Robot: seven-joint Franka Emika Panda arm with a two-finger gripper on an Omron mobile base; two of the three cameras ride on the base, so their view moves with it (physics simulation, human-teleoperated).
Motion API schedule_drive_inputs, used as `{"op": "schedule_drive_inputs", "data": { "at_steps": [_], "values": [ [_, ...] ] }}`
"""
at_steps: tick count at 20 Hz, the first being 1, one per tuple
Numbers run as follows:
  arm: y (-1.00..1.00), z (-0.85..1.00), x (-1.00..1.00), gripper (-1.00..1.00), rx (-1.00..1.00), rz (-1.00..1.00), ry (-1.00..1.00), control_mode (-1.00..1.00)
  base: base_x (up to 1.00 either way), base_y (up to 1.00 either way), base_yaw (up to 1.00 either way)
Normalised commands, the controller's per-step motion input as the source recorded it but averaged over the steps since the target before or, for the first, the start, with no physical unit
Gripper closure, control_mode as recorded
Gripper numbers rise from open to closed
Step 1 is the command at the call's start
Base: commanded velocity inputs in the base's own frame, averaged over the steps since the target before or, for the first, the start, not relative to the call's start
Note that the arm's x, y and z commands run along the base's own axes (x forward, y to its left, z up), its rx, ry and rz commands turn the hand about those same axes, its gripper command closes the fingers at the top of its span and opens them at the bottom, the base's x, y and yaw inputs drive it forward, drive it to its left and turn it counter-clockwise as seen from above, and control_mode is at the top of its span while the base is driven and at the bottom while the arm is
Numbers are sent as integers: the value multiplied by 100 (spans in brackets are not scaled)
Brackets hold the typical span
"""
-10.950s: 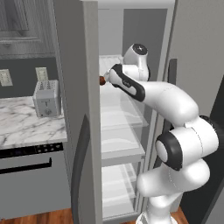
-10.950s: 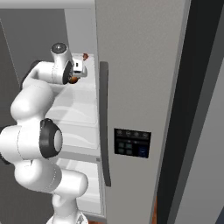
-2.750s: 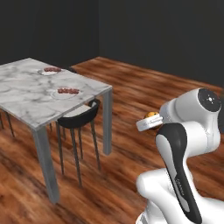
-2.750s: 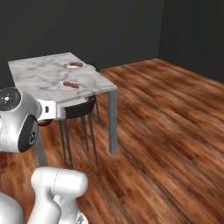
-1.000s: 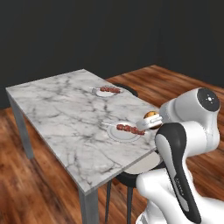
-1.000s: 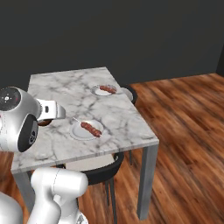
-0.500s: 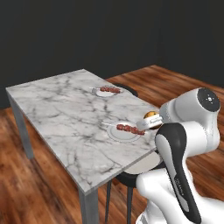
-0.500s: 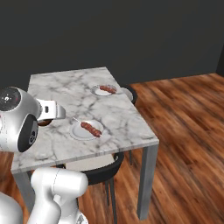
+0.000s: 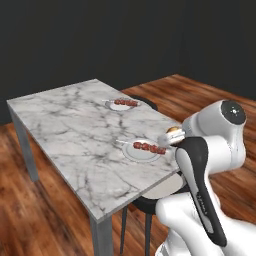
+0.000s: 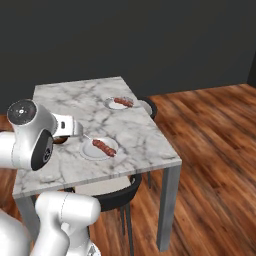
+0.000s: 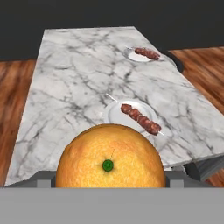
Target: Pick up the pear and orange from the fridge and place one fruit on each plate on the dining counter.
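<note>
The gripper [image 11: 109, 186] is closed on the orange [image 11: 110, 156], bottom centre of the hand view. Judged next: carry it forward over the near plate [image 11: 114, 113], lower beside the skewer [image 11: 141, 118], not onto it, and release low so it cannot roll off the counter [image 11: 78, 74].

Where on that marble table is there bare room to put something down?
Most of the dining counter is bare: the whole stretch away from the two plates. The near plate has white room beside its skewer; likewise the far plate. It is crowded only along that plate-side edge, where the gripper holds the orange.
</note>
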Motion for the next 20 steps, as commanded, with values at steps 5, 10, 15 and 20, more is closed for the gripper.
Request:
{"op": "schedule_drive_inputs", "data": {
  "at_steps": [5, 10, 15, 20],
  "values": [
    [-22, -30, 47, 100, 0, -8, 0, -100, 0, 0, 0],
    [4, -42, 63, 100, 0, -19, 10, -100, 0, 0, 0],
    [20, -38, 49, 100, 0, -22, 15, -100, 0, 0, 0],
    [1, -18, 16, 100, 12, -8, 7, -100, 0, 0, 0]
  ]
}}
